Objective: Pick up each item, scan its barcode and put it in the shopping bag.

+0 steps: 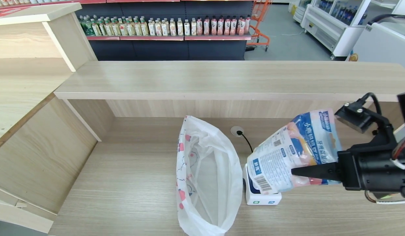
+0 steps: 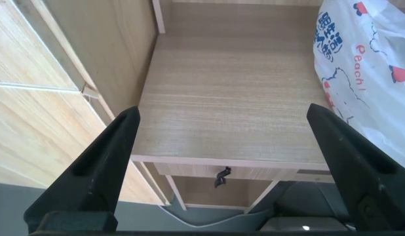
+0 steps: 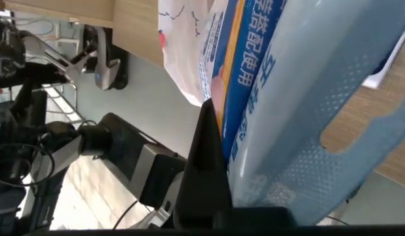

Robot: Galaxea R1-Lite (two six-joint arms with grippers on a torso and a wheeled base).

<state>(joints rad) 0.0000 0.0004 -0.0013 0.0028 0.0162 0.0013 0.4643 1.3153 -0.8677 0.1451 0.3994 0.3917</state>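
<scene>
My right gripper (image 1: 309, 175) is shut on a blue and white dental floss packet (image 1: 292, 150), held tilted just above the white barcode scanner (image 1: 263, 196) on the counter. The packet's barcode corner (image 1: 264, 183) points down toward the scanner. In the right wrist view the packet (image 3: 294, 111) presses against one dark finger (image 3: 206, 170). The white shopping bag (image 1: 205, 177) with red prints stands open left of the scanner. My left gripper (image 2: 229, 164) is open and holds nothing, hanging off the near edge of the counter (image 2: 235, 98), with the bag (image 2: 366, 72) to one side.
A raised wooden ledge (image 1: 222, 78) runs across the back, and a wooden side wall (image 1: 42, 157) closes the left. A black cable (image 1: 246, 139) runs from a grommet to the scanner. Store shelves with bottles (image 1: 163, 26) stand beyond.
</scene>
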